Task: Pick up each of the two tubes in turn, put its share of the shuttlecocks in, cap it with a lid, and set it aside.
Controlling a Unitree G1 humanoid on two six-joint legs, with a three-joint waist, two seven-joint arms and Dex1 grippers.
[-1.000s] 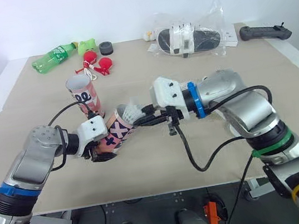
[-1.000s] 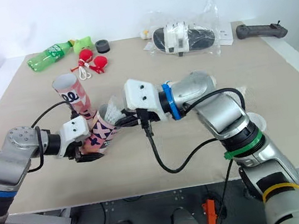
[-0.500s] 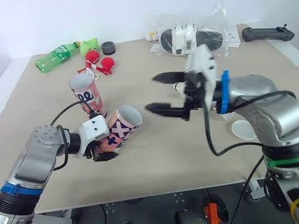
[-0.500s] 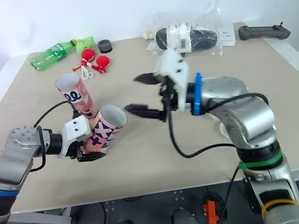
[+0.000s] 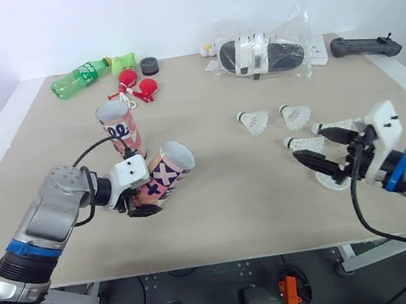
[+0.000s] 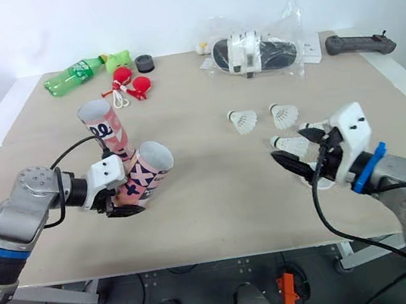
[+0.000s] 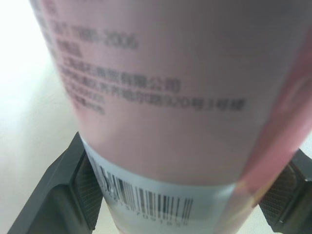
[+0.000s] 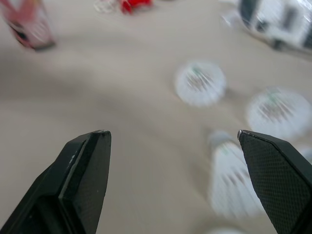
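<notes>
The beige desk (image 5: 226, 202) carries everything. A tilted pink cardboard tube (image 5: 162, 175) leans with its open mouth raised toward the robot's right, and its inside is hard to make out. The left end effector (image 5: 140, 204) is clamped on its lower end. There the left wrist view gives a barcode and fine print, while the head views give plus and cross marks. Just behind stands an upright pink cardboard tube (image 5: 119, 128). The right end effector (image 5: 310, 145) hovers with fingers spread wide over the desk's right side. Two white feathered shuttlecocks (image 5: 253, 121) lie beyond it, and two more shuttlecocks are partly covered by its fingers. A flat white lid (image 5: 336, 181) is mostly hidden beneath.
</notes>
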